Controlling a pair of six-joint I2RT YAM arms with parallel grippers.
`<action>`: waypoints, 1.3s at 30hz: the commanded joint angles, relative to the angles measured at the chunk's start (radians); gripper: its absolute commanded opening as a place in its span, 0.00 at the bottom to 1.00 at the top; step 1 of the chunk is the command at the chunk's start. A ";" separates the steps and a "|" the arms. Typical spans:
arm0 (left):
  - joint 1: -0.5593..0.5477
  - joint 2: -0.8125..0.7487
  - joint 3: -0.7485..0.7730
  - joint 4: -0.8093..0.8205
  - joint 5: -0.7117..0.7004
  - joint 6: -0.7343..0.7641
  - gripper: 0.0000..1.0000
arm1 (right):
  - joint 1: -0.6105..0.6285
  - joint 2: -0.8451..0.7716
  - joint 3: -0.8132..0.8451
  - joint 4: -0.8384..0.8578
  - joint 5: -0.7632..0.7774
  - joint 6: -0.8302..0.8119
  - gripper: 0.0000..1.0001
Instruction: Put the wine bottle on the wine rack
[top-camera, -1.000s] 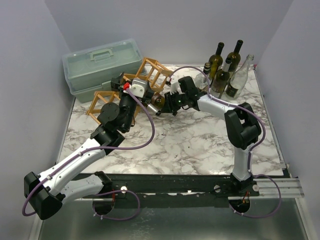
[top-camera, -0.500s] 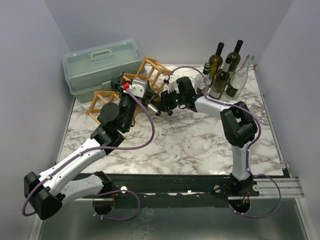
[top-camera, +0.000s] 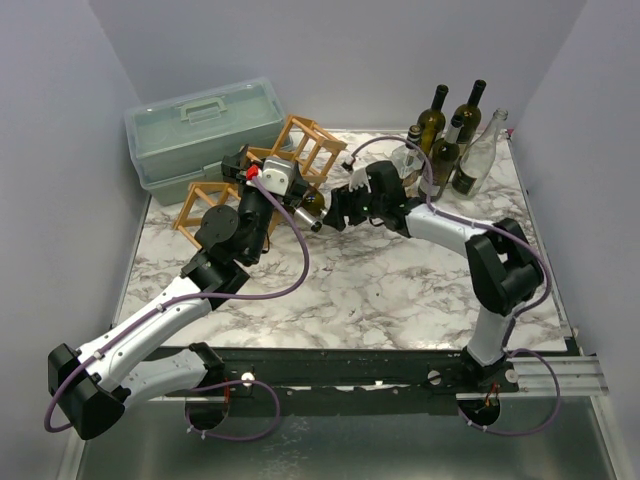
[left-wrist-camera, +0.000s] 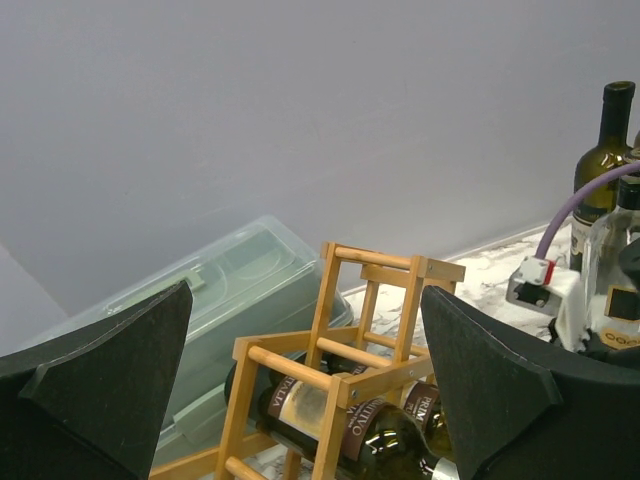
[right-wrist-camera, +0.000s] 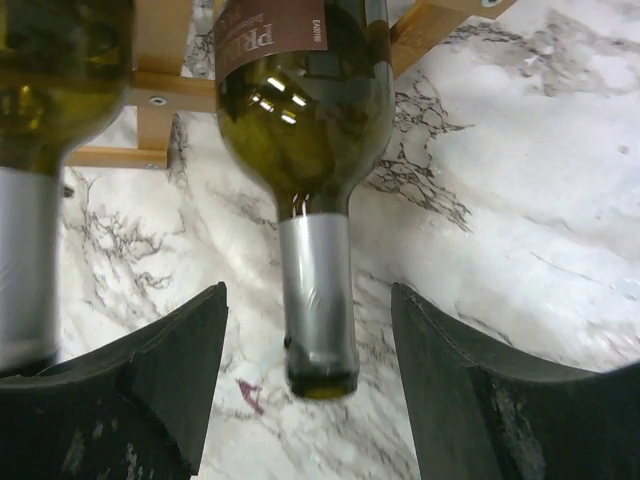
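Our left tool (left-wrist-camera: 305, 300) gapes wide before the rack (left-wrist-camera: 385, 262), its fingers partly cropped. The bottle (right-wrist-camera: 305, 100) lies in the rack (base out of view), its neck between our right tool's (right-wrist-camera: 305, 290) parted fingers, untouched.

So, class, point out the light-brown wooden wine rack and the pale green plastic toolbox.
Light-brown wooden wine rack (left-wrist-camera: 324, 300): left wrist view, on an upright slat.
Pale green plastic toolbox (top-camera: 165, 125): top external view, on its lid.
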 joint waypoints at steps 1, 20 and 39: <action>0.001 -0.011 -0.007 0.023 0.012 -0.025 0.98 | 0.004 -0.146 -0.052 -0.060 0.117 -0.008 0.70; 0.000 -0.012 0.087 -0.121 -0.074 -0.183 0.99 | -0.116 -0.490 0.160 -0.419 0.705 0.069 0.82; 0.000 0.012 0.134 -0.241 0.056 -0.193 0.99 | -0.440 -0.248 0.493 -0.588 0.564 0.125 0.88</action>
